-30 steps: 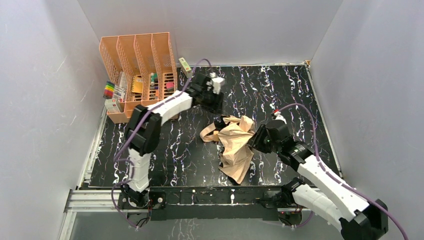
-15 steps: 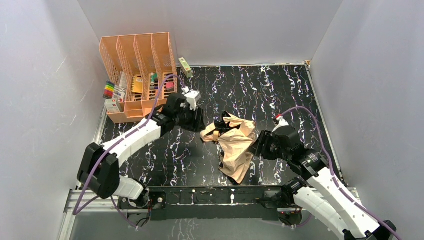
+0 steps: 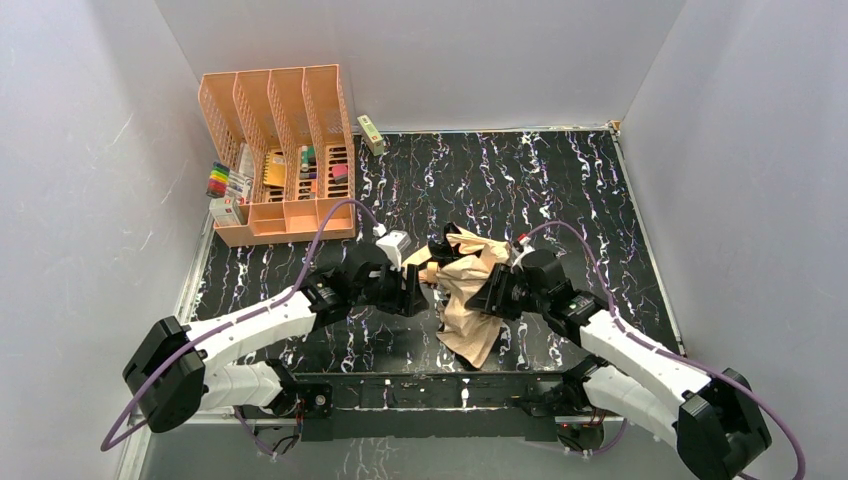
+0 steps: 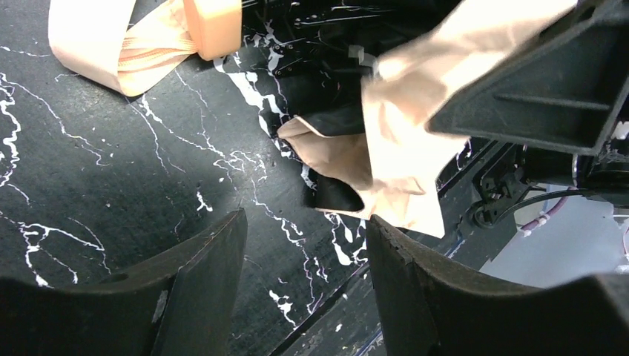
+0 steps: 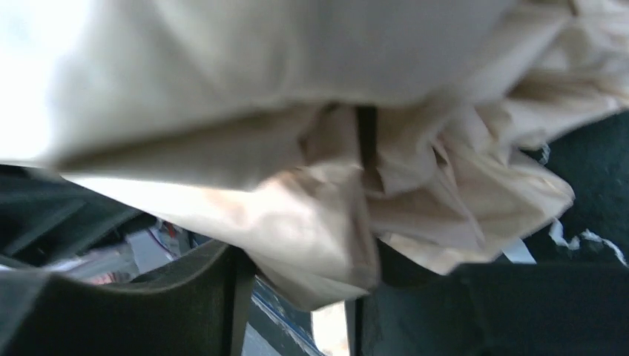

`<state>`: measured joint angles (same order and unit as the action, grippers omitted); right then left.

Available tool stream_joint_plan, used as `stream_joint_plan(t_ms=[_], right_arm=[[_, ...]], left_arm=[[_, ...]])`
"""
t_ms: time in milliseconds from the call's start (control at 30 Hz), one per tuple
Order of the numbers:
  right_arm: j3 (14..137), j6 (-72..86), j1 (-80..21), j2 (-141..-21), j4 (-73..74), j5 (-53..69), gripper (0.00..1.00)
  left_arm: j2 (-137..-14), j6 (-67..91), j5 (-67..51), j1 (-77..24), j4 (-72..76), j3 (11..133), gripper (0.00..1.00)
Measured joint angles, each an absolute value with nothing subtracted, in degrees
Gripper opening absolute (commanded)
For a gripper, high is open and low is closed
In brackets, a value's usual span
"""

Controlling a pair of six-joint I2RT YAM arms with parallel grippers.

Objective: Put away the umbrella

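Note:
The umbrella [image 3: 472, 292] lies loosely crumpled on the black marbled table, pale peach-tan fabric with dark ribs showing. Its strap and small tan handle [image 4: 148, 41] trail off at the far end. My left gripper [image 3: 414, 291] sits low at the umbrella's left edge, open, with only table between its fingers [image 4: 200, 289]; the umbrella fabric [image 4: 393, 163] lies just ahead of them. My right gripper [image 3: 491, 296] presses into the fabric from the right. In the right wrist view the umbrella [image 5: 311, 148] fills the frame, and a fold hangs between the parted jaws of the right gripper [image 5: 297, 285].
A peach-orange slotted organizer [image 3: 275, 150] stands at the back left with markers [image 3: 225, 183] beside it. A small green box [image 3: 370, 133] leans by the back wall. The table's front rail [image 3: 430, 390] runs just below the umbrella.
The left arm swung from beside the organizer to the umbrella's left edge. The right gripper pushed left into the fabric. Both sets of jaws opened wider.

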<state>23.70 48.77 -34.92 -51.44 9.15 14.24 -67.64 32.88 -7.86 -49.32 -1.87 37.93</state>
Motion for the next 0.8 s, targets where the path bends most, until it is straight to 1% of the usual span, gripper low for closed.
stream_joint_plan(t_ms=[200,300,433,467,567,700,800], right_arm=[[24.64,52.95,-34.98,-56.31,0.67,11.44,0.14],[26.35,54.17,-34.98,-58.39,-1.50,10.11,0.09],[30.76,54.61,-34.96,-60.40,-2.31,7.22,0.02],[32.10,54.68,-34.92,-60.90,-2.50,6.39,0.00],[35.62,54.74,-34.41,-62.76,-3.09,4.12,0.00],[39.31,55.46,-32.71,-66.19,-3.20,0.93,0.00],[40.03,57.98,-29.82,-69.78,-3.20,-1.13,0.00]], left_arm=[[-67.13,33.26,-8.01,-50.00,-0.43,37.87,0.59],[-66.65,33.28,-8.05,-50.59,0.12,37.87,0.60],[-66.00,33.41,-8.03,-51.44,0.67,37.74,0.65],[-65.89,33.47,-8.01,-51.66,1.08,37.50,0.70],[-65.95,33.69,-7.92,-52.49,1.41,36.88,0.83],[-67.05,33.93,-7.46,-54.52,2.57,36.82,0.97],[-69.10,34.26,-6.44,-56.55,4.47,36.82,0.98]])
